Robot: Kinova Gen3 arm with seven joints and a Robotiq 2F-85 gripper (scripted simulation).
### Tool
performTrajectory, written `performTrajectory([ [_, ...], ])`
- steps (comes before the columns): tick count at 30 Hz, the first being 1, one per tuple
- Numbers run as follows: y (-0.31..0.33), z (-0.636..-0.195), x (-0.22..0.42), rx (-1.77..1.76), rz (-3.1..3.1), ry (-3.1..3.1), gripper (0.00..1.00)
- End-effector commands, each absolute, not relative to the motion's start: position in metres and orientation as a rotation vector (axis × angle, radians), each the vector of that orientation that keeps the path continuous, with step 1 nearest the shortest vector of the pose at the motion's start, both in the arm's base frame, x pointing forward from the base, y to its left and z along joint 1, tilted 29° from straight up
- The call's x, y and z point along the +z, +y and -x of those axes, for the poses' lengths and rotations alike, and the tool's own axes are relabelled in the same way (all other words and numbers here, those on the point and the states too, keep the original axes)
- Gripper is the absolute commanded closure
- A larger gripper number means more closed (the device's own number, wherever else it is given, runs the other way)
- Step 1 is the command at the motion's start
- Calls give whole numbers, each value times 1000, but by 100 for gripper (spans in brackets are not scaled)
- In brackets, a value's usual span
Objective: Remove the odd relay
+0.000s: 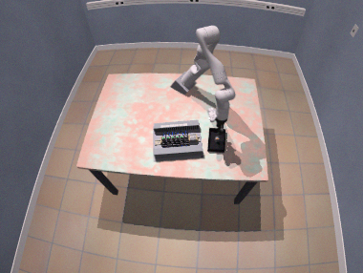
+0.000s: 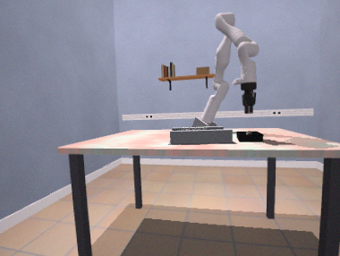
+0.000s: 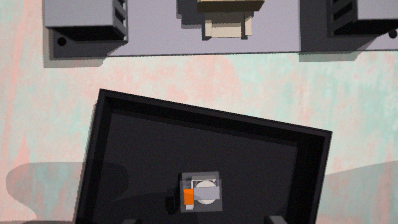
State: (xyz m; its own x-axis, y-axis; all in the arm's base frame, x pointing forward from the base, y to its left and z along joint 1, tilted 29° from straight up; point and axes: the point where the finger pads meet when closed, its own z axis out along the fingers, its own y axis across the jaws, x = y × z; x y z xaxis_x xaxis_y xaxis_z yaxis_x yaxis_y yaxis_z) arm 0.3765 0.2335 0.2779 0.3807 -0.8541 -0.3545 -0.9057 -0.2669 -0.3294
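The relay (image 3: pixel 200 192) (image 1: pixel 218 138) with the orange button lies on the floor of the black parts tray (image 3: pixel 215 117) (image 1: pixel 210 143) (image 2: pixel 250 135), free of the fingers. My gripper (image 2: pixel 249 109) (image 1: pixel 219 125) hangs well above the tray, open and empty. Only its fingertips show, at the bottom edge of the wrist view (image 3: pixel 202 222). The grey relay panel (image 1: pixel 164 153) (image 2: pixel 201 136) (image 3: pixel 160 30) lies flat on the table just left of the tray, with a row of relays in it.
The arm's base (image 1: pixel 183 85) stands at the back of the table (image 1: pixel 119 119). The tray sits near the table's front right part. A wall shelf (image 2: pixel 183 77) hangs behind the arm.
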Motion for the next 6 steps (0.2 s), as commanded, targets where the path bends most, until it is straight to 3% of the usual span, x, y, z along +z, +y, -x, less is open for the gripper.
performTrajectory([
  [1,233,-377,278,143,2168,1513,39],
  [6,233,-377,278,143,2168,1513,39],
])
